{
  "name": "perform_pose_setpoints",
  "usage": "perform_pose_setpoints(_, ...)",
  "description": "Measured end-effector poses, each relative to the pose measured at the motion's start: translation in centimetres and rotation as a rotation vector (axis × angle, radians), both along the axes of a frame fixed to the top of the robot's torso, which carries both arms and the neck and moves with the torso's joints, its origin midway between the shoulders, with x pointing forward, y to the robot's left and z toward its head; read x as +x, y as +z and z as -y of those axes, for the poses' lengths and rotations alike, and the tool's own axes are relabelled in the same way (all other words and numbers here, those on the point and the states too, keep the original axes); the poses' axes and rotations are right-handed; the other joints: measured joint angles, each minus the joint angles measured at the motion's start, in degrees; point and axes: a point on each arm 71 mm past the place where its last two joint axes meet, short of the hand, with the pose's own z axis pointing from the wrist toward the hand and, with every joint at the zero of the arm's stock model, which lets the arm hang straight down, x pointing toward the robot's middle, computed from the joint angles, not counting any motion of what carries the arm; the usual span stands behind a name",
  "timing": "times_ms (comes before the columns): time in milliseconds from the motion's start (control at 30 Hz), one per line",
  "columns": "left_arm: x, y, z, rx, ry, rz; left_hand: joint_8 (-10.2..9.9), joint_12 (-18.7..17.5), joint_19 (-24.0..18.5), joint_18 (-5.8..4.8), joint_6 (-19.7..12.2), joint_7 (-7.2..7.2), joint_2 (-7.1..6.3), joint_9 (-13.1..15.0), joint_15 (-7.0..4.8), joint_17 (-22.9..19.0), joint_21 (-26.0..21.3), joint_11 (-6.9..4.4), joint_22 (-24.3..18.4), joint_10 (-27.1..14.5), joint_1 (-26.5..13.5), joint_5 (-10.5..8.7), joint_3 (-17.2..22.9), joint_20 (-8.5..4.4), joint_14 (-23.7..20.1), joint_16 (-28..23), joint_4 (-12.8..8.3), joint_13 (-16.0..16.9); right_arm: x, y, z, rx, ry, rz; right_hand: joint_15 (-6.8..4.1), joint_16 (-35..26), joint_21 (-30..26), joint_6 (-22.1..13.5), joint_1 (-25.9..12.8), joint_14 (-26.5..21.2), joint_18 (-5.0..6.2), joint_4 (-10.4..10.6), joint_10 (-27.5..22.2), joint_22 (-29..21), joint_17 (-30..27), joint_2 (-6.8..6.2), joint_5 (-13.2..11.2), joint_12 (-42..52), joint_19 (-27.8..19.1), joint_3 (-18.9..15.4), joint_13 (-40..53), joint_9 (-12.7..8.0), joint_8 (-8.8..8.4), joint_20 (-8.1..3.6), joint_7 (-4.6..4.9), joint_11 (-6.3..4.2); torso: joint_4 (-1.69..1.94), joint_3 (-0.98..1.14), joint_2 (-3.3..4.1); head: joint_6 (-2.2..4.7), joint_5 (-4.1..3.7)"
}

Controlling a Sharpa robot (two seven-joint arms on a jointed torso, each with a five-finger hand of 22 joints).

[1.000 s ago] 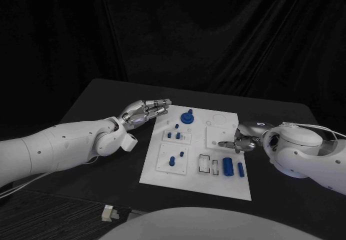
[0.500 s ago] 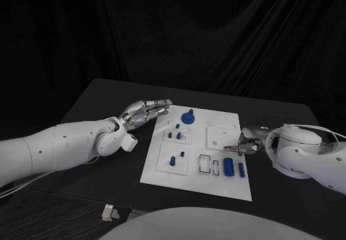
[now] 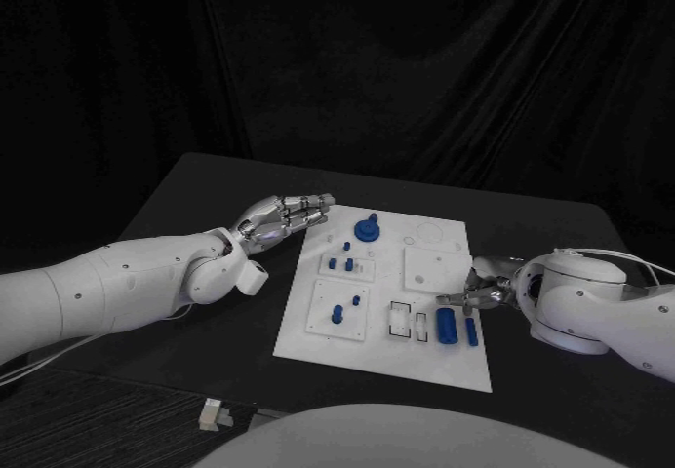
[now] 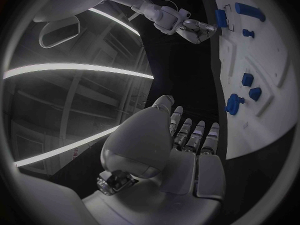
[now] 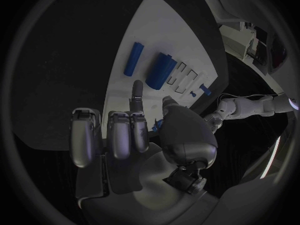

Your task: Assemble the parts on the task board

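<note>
The white task board (image 3: pixel 369 336) lies mid-table, and it shows again in the left wrist view (image 4: pixel 275 60). On it stand a blue knob (image 3: pixel 366 230), small blue parts (image 3: pixel 337 263) and two blue cylinders, thick (image 3: pixel 445 325) and thin (image 3: pixel 470 331). My left hand (image 3: pixel 282 216) hovers at the board's far left corner, fingers straight and side by side, holding nothing (image 4: pixel 181 145). My right hand (image 3: pixel 476 290) is at the board's right edge, just beyond the cylinders (image 5: pixel 161 71). One finger points at the board and the others are bent (image 5: pixel 125 135). A blue speck shows beside its thumb; whether it is held is unclear.
Black table (image 3: pixel 211 195) surrounds the board, with dark curtains behind. A raised white square plate (image 3: pixel 432 265) sits on the board near the right hand. Empty rectangular slots (image 3: pixel 405 320) lie left of the thick cylinder. A small pale object (image 3: pixel 211 416) lies by the table's near edge.
My right hand has drawn back from the square plate along the board's right edge, ending next to the two cylinders. The left hand has stayed where it was.
</note>
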Motion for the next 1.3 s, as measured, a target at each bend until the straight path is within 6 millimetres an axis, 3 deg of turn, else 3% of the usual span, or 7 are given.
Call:
perform_pose_setpoints(400, 0.0, 0.0, -0.1, 0.001, 0.002, 0.0, 0.0, 0.0, 0.0, 0.0, 0.0, 0.0, 0.0, 0.0, 0.0, 0.0, 0.0, 0.0, 0.0, 0.0, 0.0, 0.0, 0.24, 0.0, 0.0, 0.0, -0.24, 0.0, -0.4, -0.6, -0.4, 0.013, -0.014, -0.038, 0.4, 0.0, 0.0, -1.83, 1.03, 0.0, 0.01, -0.01, 0.0, 0.0, -0.01, 0.01, 0.0, 0.0, 0.01, -0.46, 0.0, 1.5, -0.53, 0.41, 0.42, 0.4, -0.03, 0.0, 0.02, 0.0, -0.12)
perform_pose_setpoints(567, 0.0, 0.0, -0.1, 0.001, 0.001, 0.0, 0.0, 0.0, 0.0, 0.0, 0.0, 0.0, 0.0, 0.0, 0.0, 0.0, 0.0, 0.0, 0.0, 0.0, 0.0, 0.0, 0.24, 0.0, 0.0, 0.0, -0.24, 0.0, -0.6, -1.0, -0.5, 0.018, -0.015, -0.055, 0.81, 0.0, -0.3, -4.11, 1.83, 0.01, 0.01, 0.2, 0.01, -0.01, -0.01, -0.78, 0.06, 0.0, 0.01, -1.25, 0.0, 3.48, -0.53, 0.82, 0.86, 0.82, -0.03, 0.0, 0.04, 0.0, -0.09)
perform_pose_setpoints(667, 0.0, 0.0, -0.1, 0.001, 0.001, 0.0, 0.0, 0.0, 0.0, 0.0, 0.0, 0.0, 0.0, 0.0, 0.0, 0.0, 0.0, 0.0, 0.0, 0.0, 0.0, 0.0, 0.24, 0.0, 0.0, 0.0, -0.24, 0.0, -0.6, -1.2, -0.6, 0.019, -0.016, -0.063, 0.97, 0.0, -0.49, -5.03, 2.11, 0.17, 0.02, 0.17, 0.01, 0.0, -0.01, -0.6, 0.23, 0.0, 0.01, -1.41, -0.01, 4.52, -0.47, 0.82, 1.01, 0.82, -0.03, 0.0, 0.06, 0.0, -0.03)
perform_pose_setpoints(1200, 0.1, -0.1, 0.0, 0.0, -0.001, -0.002, 0.0, 0.0, 0.0, 0.0, 0.0, 0.0, 0.0, 0.0, 0.0, 0.0, 0.0, 0.0, 0.01, 0.0, 0.0, 0.0, 0.23, 0.0, 0.0, 0.0, -0.24, 0.0, -0.9, -2.2, -1.2, 0.014, -0.002, -0.112, 1.73, 0.0, -1.36, -10.66, 2.56, 0.1, 0.02, 0.49, 0.02, -0.01, -0.01, -1.06, 0.28, 0.0, -0.08, -2.36, -0.01, 10.1, 1.76, 1.56, 1.88, 1.5, -0.02, 0.01, 0.05, 0.0, 0.01)
perform_pose_setpoints(1300, 0.1, -0.1, -0.1, 0.0, -0.001, -0.002, 0.0, 0.0, 0.0, -0.01, 0.0, 0.0, 0.0, 0.0, 0.0, 0.0, 0.0, 0.0, 0.01, 0.0, 0.0, 0.0, 0.23, 0.0, 0.0, 0.0, -0.23, 0.0, -0.9, -2.2, -1.2, 0.012, 0.001, -0.116, 1.74, 0.0, -1.46, -11.99, 3.31, 0.1, 0.03, 0.49, 0.0, -0.01, -0.01, -1.32, 1.98, 0.0, 0.0, -2.36, -0.01, 11.66, 2.65, 1.64, 1.99, 1.64, -0.02, 0.01, 0.04, 0.0, 0.03)
